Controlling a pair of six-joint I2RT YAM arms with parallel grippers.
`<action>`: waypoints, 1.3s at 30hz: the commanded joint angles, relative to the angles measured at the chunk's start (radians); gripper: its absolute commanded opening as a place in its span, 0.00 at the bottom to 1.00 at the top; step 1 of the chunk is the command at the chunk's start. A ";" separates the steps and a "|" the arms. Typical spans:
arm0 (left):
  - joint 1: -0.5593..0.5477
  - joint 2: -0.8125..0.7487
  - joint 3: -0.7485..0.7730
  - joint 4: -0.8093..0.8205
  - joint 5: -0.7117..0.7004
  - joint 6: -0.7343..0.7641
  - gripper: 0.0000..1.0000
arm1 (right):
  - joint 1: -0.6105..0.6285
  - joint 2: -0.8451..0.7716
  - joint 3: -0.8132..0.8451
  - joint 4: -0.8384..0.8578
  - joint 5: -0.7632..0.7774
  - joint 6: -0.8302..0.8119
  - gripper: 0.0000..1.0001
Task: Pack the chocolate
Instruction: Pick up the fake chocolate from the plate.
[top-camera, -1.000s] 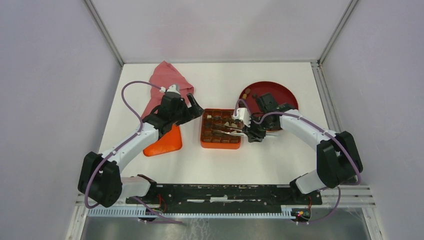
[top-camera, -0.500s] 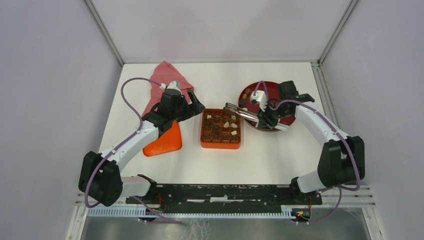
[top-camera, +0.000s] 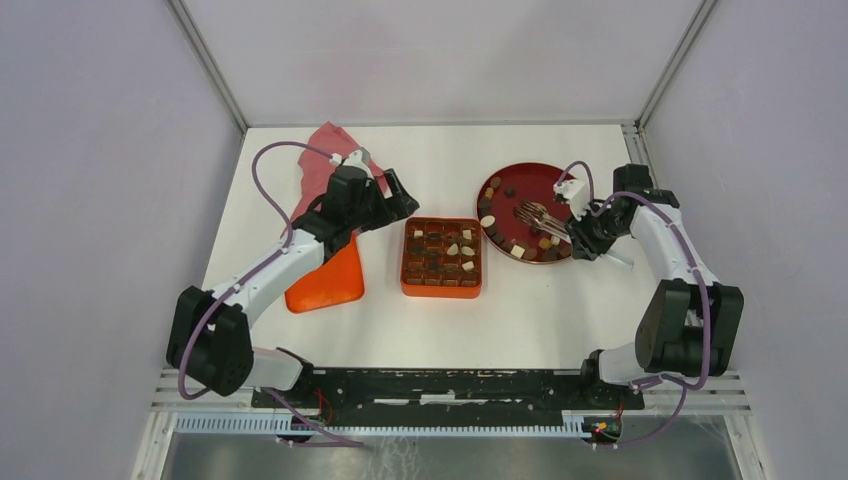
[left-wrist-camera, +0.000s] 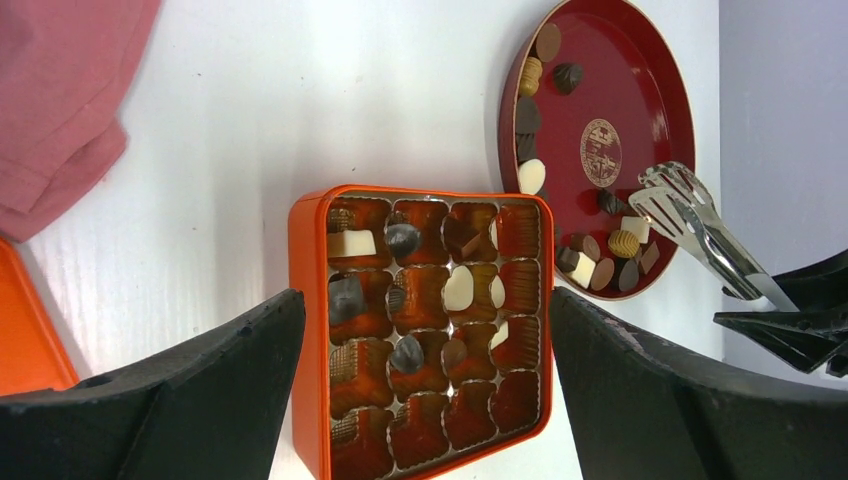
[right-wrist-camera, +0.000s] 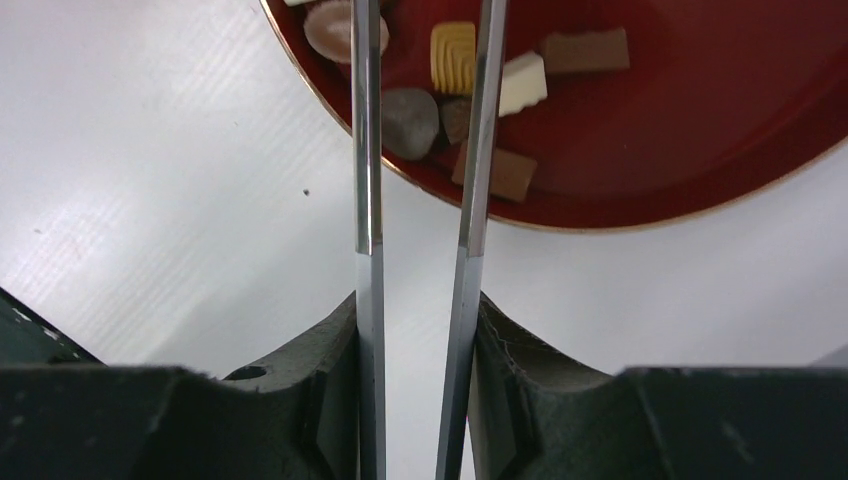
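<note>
The orange gridded box (top-camera: 441, 284) sits mid-table with chocolate (top-camera: 452, 249) in some cells; in the left wrist view its rim (left-wrist-camera: 308, 330) and pieces (left-wrist-camera: 458, 288) show clearly. More chocolate (top-camera: 518, 251) lies on the dark red plate (top-camera: 545, 178) to the right. My left gripper (top-camera: 395, 205) hangs open beside the box's back-left corner, and in its wrist view (left-wrist-camera: 425, 310) the fingers straddle the box from above. My right gripper (top-camera: 590, 235) is shut on metal tongs (top-camera: 535, 214), whose tips hover over the plate with nothing seen between them. The tong arms (right-wrist-camera: 367, 150) run over pieces (right-wrist-camera: 455, 55) at the plate's edge.
An orange lid (top-camera: 330, 282) lies left of the box, under the left arm. A red cloth (top-camera: 325, 160) is bunched at the back left. The frame's posts and the walls close in the table's back and sides.
My right arm has swung the tongs from over the box back to the plate. My left gripper has shifted slightly toward the back right, still open.
</note>
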 joint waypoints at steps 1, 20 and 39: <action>0.000 0.031 0.036 0.072 0.045 0.046 0.95 | -0.004 -0.054 0.017 -0.045 0.159 -0.060 0.40; 0.000 -0.042 -0.077 0.112 0.049 0.017 0.95 | 0.007 0.026 0.056 -0.051 0.289 -0.028 0.42; 0.000 -0.072 -0.094 0.104 0.026 0.013 0.95 | 0.056 0.060 0.074 -0.038 0.362 0.001 0.23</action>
